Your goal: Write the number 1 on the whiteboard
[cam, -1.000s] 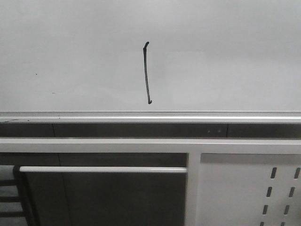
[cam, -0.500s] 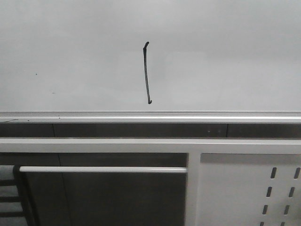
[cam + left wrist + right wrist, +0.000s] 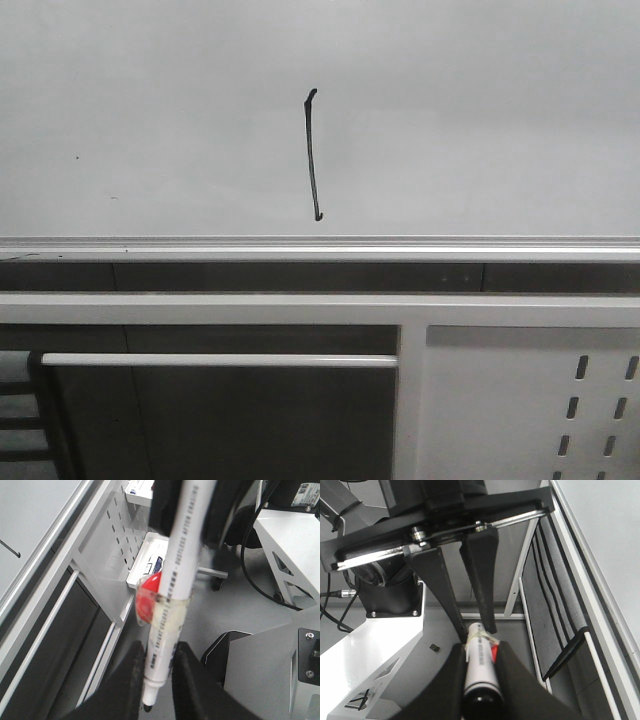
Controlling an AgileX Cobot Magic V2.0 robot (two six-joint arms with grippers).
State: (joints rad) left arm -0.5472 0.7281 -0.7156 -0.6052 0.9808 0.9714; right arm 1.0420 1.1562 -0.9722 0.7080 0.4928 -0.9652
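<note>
Nothing has moved in the front view since the earlier frames; you see the number 1 (image 3: 313,155) standing exactly as before, a thin black stroke slightly left of centre in the upper half of the frame, on the whiteboard (image 3: 480,120); its lower hook ends just above the silver frame edge (image 3: 320,246) that crosses the middle of the picture; neither arm shows in that view. Below the edge you have a white crossbar (image 3: 220,360) at lower left and the perforated panel (image 3: 530,400) at lower right.

In the left wrist view your left gripper (image 3: 156,680) is closed tight on a white marker (image 3: 175,590) with a band of clear tape and a red piece (image 3: 147,600) at its middle; the dark tip (image 3: 148,707) pokes out at the bottom centre of the frame. In the right wrist view your right gripper (image 3: 481,675) is likewise clamped on the marker's barrel (image 3: 480,665); the other gripper's two black fingers (image 3: 440,585) grip its far end at the frame's centre.
</note>
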